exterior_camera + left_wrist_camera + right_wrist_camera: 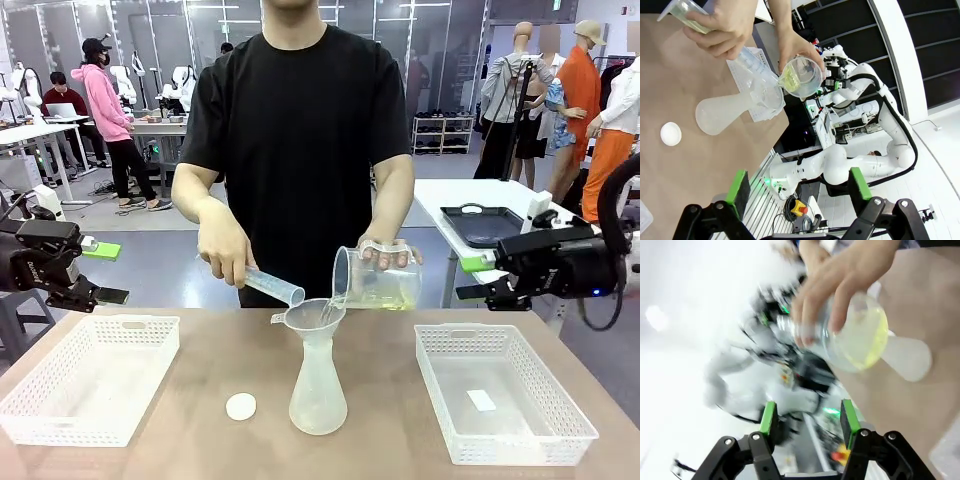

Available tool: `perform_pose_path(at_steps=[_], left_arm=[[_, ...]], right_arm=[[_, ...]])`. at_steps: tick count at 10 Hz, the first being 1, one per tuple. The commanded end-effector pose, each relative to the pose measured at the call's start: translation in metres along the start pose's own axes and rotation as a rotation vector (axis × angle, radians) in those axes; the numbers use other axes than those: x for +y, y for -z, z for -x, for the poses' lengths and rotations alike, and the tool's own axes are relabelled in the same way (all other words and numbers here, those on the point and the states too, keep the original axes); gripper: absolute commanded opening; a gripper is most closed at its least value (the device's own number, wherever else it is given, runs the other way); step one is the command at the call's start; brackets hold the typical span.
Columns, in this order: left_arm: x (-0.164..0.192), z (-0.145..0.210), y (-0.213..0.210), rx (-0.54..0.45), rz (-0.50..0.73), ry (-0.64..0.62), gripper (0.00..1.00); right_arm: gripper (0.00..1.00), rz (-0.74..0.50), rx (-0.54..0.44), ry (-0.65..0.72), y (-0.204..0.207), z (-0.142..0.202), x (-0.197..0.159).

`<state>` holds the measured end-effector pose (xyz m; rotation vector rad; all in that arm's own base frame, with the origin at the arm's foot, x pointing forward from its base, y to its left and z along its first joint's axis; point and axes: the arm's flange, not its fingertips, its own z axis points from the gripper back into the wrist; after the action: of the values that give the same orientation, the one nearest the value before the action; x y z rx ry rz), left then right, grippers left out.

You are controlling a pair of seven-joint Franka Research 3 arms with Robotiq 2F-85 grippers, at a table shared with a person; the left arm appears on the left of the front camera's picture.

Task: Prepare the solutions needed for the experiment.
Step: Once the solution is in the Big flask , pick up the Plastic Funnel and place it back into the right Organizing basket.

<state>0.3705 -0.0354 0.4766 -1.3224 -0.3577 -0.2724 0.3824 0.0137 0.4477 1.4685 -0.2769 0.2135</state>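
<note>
Person (300, 150) pouring into the flask (318, 385) at mid-table
Flask upright, neck up, between left jaws and right jaws, nearer the right — both apart, empty

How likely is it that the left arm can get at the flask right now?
Probably not safely. The left gripper, jaws open, has a free line to the flask, but the person is pouring from a cylinder and a jug into the funnel on its neck.
</note>
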Motion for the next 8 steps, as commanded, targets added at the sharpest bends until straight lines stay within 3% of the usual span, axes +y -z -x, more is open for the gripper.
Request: perform_pose_path(at_steps=[1,2,4,5,8], left_arm=[[-0.001,-0.002,0.002,-0.015,0.027,0.007,1.0],[-0.001,-0.002,0.002,-0.015,0.027,0.007,1.0],[-0.001,-0.002,0.002,-0.015,0.027,0.007,1.0],[-0.001,-0.002,0.002,-0.015,0.027,0.007,1.0],[-0.001,-0.002,0.002,-0.015,0.027,0.007,1.0]], right_arm=[[0.64,-0.127,-0.215,0.226,0.009,0.005,-0.004],[0.64,-0.103,-0.21,0.235,0.011,0.006,-0.005],[0.64,0.043,-0.127,0.129,0.013,0.008,-0.007],[0.64,-0.101,-0.17,0.211,0.005,0.005,-0.018],[0.64,-0.101,-0.17,0.211,0.005,0.005,-0.018]])
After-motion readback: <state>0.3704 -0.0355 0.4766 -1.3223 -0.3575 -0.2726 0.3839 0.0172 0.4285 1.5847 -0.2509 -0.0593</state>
